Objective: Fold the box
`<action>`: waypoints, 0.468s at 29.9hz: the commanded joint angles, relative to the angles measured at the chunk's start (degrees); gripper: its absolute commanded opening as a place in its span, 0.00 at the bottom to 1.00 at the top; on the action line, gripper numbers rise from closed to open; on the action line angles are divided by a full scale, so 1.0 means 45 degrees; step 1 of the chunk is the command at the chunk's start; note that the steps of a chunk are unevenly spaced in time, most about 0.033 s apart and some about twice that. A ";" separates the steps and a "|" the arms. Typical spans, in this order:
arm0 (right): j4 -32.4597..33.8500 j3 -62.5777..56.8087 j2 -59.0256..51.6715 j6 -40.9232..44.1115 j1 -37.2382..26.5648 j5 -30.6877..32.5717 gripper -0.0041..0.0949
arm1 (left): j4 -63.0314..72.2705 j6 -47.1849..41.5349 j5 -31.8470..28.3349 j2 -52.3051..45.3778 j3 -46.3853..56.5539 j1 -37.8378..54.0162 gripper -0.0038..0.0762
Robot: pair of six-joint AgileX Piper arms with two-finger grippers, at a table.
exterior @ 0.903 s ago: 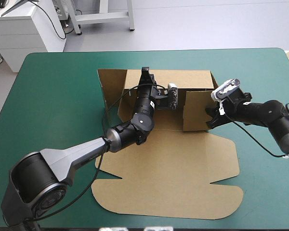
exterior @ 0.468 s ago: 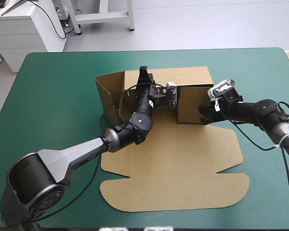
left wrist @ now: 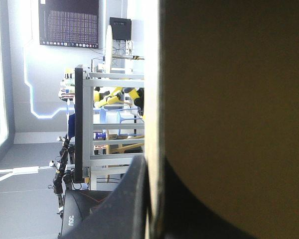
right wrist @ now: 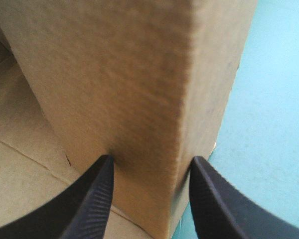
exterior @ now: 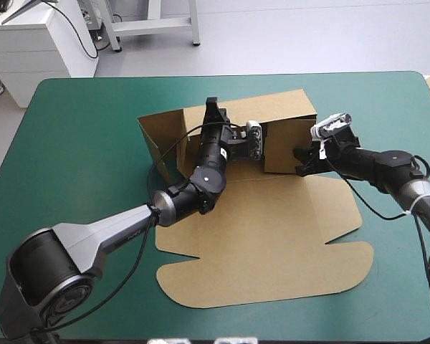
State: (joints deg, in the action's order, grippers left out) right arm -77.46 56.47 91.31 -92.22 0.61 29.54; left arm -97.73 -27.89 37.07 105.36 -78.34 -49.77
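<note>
Plain brown box (exterior: 272, 236), plain teal-green cover (exterior: 79, 143), black fingers (right wrist: 97, 199) with fine ribbing.

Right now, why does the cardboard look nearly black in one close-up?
Left wrist view: the box is backlit, so its near face is in shade. Right wrist view: evenly lit, darker only by the right gripper. High view: soft shadows, no glare.

I'm on the high view: the desk (exterior: 79, 143) fills most of it, teal-green cover, rounded far corners. One thing lies on it, the box (exterior: 272, 244), brown board, around the middle. Its wide flat panel lies on the cover toward the near edge, scalloped in outline and skewed against the desk's edges. Toward the far edge, walls stand up from the sheet. Teal-green shows on every side of the board.
</note>
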 commanded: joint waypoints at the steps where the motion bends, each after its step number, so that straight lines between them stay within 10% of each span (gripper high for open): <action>1: -0.1643 0.0348 -0.0368 -0.1087 -0.0005 0.1395 0.45 | -0.1051 -0.0160 -0.0663 -0.0743 -0.0321 -0.0161 0.04; 10: -0.2333 0.0348 -0.0221 -0.1574 -0.0005 0.2108 0.02 | -0.1051 -0.0160 -0.0751 -0.0743 -0.0321 -0.0161 0.04; 14: -0.2310 0.0348 -0.0221 -0.1577 -0.0005 0.2036 0.03 | -0.1025 -0.0160 -0.0758 -0.0743 -0.0321 -0.0161 0.04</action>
State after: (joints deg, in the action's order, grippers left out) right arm -84.55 56.46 92.90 -98.35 -0.10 31.14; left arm -97.57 -27.80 37.90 105.03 -78.34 -49.36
